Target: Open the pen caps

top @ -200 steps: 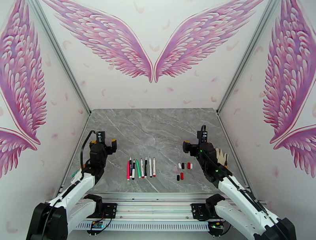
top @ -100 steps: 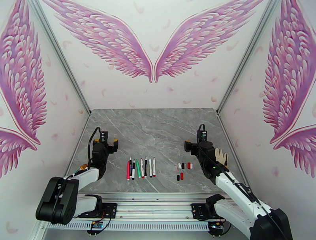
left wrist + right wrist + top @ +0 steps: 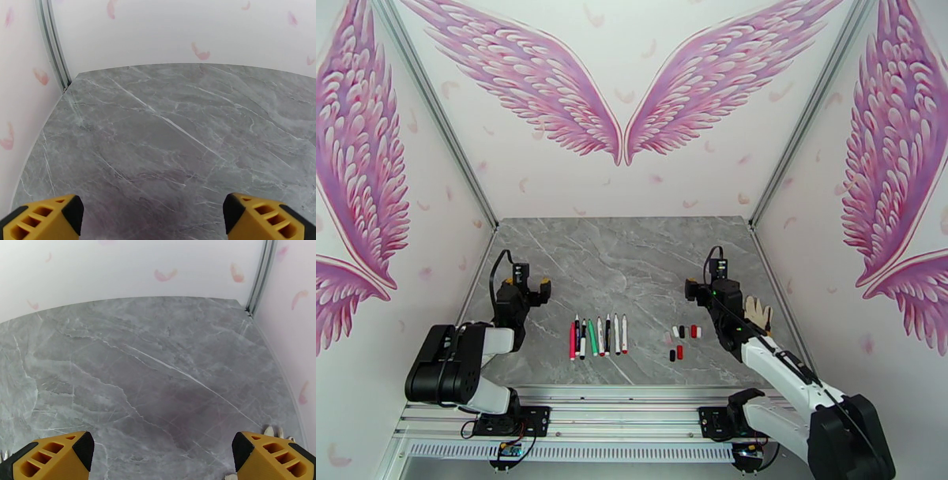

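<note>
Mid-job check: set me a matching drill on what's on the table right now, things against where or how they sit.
Things:
1 pens
2 pen caps
3 pale glove
4 left gripper

Places or states:
A far right of the table, beside the right arm
B loose cluster right of centre
C fingers wide apart over bare table
D neat side-by-side row left of centre

Pairs: 1-D, 2-B, 3-A, 4-C

Pens [image 3: 598,336] in a row, lower centre of desk [image 3: 632,253]; pen caps [image 3: 684,338] clustered just right, apart from them.
</note>
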